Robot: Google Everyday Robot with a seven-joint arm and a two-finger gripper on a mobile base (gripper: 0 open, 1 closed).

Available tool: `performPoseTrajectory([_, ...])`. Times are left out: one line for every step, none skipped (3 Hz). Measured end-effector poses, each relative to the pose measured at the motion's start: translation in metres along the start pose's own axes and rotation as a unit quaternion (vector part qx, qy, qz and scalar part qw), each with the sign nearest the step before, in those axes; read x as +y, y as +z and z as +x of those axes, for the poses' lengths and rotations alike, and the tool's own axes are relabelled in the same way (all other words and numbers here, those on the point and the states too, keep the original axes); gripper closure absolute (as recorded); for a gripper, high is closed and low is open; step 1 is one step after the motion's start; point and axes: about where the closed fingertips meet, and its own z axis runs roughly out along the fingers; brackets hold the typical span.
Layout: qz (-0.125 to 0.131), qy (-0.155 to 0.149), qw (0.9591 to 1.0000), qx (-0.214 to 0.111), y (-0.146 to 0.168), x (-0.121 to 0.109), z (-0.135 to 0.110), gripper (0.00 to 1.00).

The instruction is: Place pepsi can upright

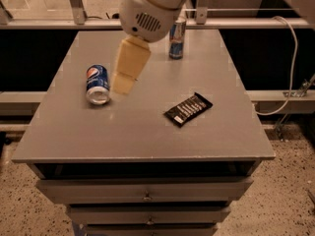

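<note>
the pepsi can (97,84) lies on its side on the left part of the table (147,136), near the left edge, its long axis running far to near with a silver end facing the front. the gripper (122,84) hangs just to its right; whether it is open or closed cannot be told. the arm hides the top of the tall can (176,42) at the far edge. a black packet (188,109) lies well apart to the right.

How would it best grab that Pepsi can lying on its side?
Probably around the blue middle of the pepsi can, from above, closing across its width: it lies on its side on the table, silver end toward the camera. The gripper hovers close beside it.
</note>
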Motion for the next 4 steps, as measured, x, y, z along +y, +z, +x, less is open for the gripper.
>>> performPoseTrajectory([-0.001,0.037,0.9992,0.013,0.046,-0.021,-0.035,0.0])
performPoseTrajectory([-0.006,0.12,0.9918,0.043,0.112,-0.04,-0.054,0.0])
performPoseTrajectory([-0.007,0.212,0.9744,0.074,0.154,-0.055,-0.048,0.0])
performPoseTrajectory([-0.004,0.289,0.9516,0.104,0.176,-0.074,-0.032,0.0])
